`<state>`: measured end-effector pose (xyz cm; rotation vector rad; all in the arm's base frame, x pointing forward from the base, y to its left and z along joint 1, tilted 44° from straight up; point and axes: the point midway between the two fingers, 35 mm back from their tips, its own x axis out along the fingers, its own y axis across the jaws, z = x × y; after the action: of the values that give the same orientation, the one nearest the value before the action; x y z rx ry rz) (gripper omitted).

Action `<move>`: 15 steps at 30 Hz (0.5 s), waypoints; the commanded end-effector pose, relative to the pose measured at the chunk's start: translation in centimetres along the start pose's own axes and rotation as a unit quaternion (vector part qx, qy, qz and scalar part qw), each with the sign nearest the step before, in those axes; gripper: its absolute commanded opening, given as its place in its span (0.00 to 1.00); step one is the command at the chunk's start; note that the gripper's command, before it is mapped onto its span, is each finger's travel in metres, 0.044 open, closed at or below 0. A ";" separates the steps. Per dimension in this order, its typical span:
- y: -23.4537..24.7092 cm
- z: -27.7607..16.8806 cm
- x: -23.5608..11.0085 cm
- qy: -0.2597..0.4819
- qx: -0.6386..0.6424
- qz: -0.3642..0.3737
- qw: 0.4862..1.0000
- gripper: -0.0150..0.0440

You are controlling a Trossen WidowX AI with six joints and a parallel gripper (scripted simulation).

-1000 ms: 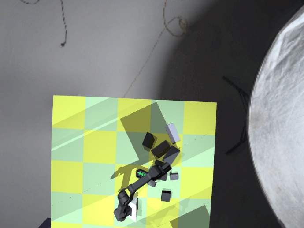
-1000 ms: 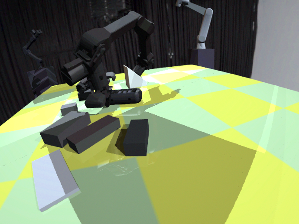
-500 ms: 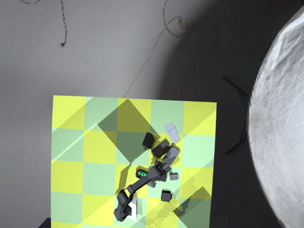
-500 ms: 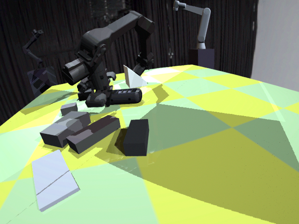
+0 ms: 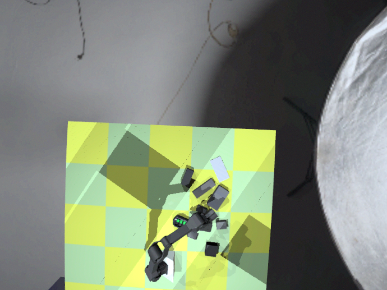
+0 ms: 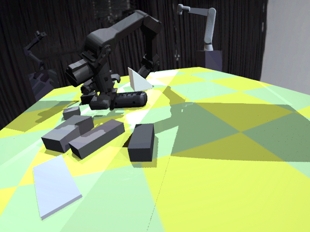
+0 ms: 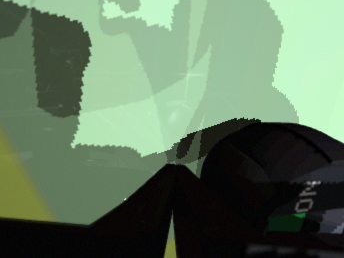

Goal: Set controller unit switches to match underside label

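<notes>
On the table [image 5: 84, 225] [image 6: 219, 190], among blocks: controller unit [image 5: 180, 219] [image 6: 131, 99] [image 7: 280, 157], upright.
Beside its end: gripper [image 7: 174, 173], clenched, grasping nothing.
Switches: some green visible; match undetermined.
Label: 'ON' in sight.
Remaining: correct settings unconfirmed; withdrawal pending.

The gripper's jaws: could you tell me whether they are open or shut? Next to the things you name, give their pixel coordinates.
Shut: in the wrist view, the gripper's [image 7: 174, 168] two dark tips meet, with nothing visible between them.

Looks like robotics lab to you: pale arm [image 6: 210, 26] on dark pedestal [image 6: 213, 60], small dark arm [image 6: 33, 47] at L, blk curtains [image 6: 237, 23] behind, checkered bench [image 5: 85, 183] [image 6: 206, 190] w/ blocks.
</notes>
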<state>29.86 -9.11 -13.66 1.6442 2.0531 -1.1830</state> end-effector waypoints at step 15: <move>-2.3 0.1 0.6 0.001 0.001 -0.005 1.000 0.25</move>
<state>28.46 -9.13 -13.21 1.6467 2.0393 -1.1783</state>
